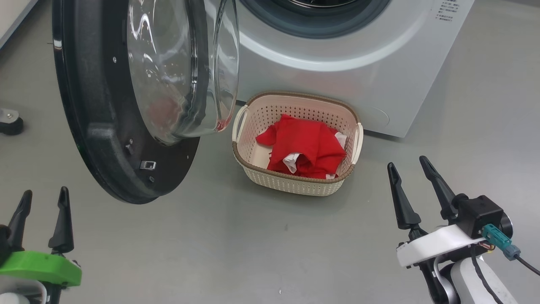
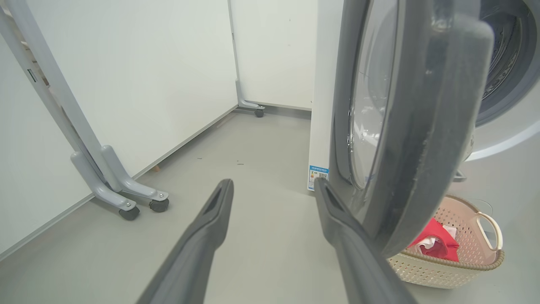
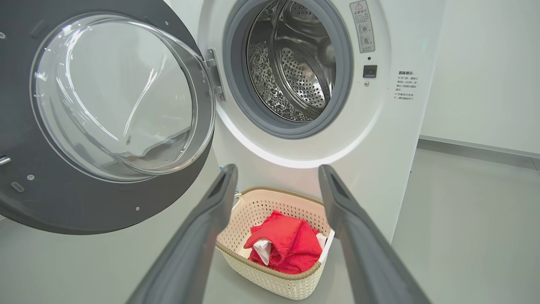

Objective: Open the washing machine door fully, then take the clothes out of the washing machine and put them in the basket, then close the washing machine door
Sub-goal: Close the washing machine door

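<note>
The washing machine door (image 1: 105, 126) stands swung out to the left, its glass bowl (image 3: 122, 97) facing inward. The white washing machine (image 1: 337, 63) shows its steel drum (image 3: 295, 63) with nothing in it. Red clothes (image 1: 306, 147) with white lining lie bunched in the cream basket (image 1: 249, 160) on the floor before the washer. My left gripper (image 1: 44, 198) is open at the lower left, just outside the door's black rim (image 2: 426, 139). My right gripper (image 1: 409, 166) is open at the lower right, apart from the basket (image 3: 291, 285). Nothing is between either pair of fingers.
Grey floor (image 1: 253, 253) spreads between my grippers and the basket. A white panel on a wheeled grey frame (image 2: 126, 198) stands left of the washer, with another castor (image 2: 259, 112) farther back. A small black castor (image 1: 10, 122) sits at the far left.
</note>
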{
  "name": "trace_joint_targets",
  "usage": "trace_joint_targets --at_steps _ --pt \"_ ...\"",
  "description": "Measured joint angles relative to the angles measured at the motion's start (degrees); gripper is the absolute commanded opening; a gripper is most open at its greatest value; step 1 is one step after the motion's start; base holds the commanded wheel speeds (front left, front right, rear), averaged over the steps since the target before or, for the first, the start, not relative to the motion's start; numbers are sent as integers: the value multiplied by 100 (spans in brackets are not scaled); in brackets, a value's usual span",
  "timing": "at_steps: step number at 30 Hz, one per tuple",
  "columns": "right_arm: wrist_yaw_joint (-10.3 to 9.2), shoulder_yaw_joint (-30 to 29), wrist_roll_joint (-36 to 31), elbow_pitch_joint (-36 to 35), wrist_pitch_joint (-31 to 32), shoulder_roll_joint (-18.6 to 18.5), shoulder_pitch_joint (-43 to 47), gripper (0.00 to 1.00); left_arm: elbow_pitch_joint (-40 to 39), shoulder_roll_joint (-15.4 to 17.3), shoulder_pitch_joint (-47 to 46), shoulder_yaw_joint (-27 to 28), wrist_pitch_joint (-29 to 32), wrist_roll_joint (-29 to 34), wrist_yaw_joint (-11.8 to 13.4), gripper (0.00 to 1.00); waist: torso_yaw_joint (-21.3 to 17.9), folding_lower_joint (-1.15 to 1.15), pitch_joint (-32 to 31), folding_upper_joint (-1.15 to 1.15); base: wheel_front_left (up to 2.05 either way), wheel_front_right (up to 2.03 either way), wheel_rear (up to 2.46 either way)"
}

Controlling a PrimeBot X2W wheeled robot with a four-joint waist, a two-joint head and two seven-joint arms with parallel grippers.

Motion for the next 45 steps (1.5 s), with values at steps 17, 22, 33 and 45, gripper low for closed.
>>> trace_joint_targets --at_steps 17,22,33,45 --pt "-1 0 0 8 -47 2 2 100 257 -26 -4 24 -55 58 0 100 -5 0 -17 0 0 0 0" --pt "-1 0 0 9 -47 1 4 100 280 -29 -9 19 -55 63 0 100 2 0 -9 0 0 0 0" --pt "-1 0 0 22 -48 2 4 100 210 -41 -34 33 -56 146 0 100 -3 0 -7 0 0 0 0" --pt "-1 0 0 25 -48 1 4 100 127 -76 -57 59 -56 186 -1 100 7 0 -12 0 0 0 0"
